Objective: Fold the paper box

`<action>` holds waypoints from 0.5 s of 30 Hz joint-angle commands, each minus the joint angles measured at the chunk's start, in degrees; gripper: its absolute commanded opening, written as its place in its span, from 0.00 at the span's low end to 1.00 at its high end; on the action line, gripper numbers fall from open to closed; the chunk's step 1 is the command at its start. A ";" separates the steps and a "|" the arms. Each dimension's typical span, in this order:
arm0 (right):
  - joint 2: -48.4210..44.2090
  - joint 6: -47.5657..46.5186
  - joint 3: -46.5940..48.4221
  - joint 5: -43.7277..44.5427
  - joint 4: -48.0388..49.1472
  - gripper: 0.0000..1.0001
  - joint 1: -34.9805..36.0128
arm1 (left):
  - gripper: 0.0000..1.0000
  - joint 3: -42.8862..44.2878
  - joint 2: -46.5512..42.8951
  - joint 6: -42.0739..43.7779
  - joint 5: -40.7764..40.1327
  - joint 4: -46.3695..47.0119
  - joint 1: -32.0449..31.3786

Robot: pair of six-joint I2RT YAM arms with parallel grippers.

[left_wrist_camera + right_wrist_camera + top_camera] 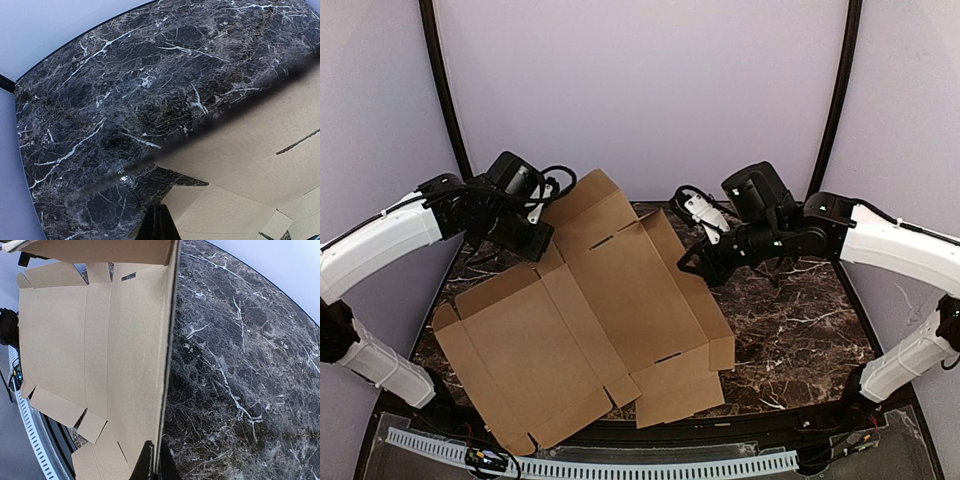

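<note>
Paper box: a plain brown corrugated cardboard die-cut sheet (590, 320), unfolded. It lies mostly flat on the dark veined marble surface (800, 330), spanning the gap between the two pairs of jaws and extending nearward from both.
Left jaws: together midway along the sheet's far-left edge. Card lies just to their right, but whether any is pinched cannot be told.
Right jaws: clamped on the sheet's right edge, which runs straight ahead of them, raised off the surface.
Risk, slip: such a thin edge-hold could probably pull free under a quick lift.
Risk, drag: nothing visibly pins the sheet, so a one-sided lift may shift it or bend it off a score line.
Risk, overhang: the sheet's near corners reach the surface's near rim, so a nearward pull could tip it off.
Open room: bare marble lies right of and beyond the right jaws. An upturned far flap (588, 200) crowds the left jaws.
</note>
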 commanded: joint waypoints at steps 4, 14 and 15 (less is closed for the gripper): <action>-1.32 -1.53 -1.34 -0.46 1.84 0.00 -0.16 | 0.01 -0.28 -1.88 0.81 -7.27 -1.52 0.07; 0.05 -1.70 0.40 -1.28 1.76 0.00 0.06 | 0.01 -0.65 -1.51 2.06 -6.37 -1.50 0.07; 0.04 -1.71 0.48 -0.97 1.70 0.00 0.04 | 0.01 -0.83 -1.33 2.09 -5.09 -1.40 0.12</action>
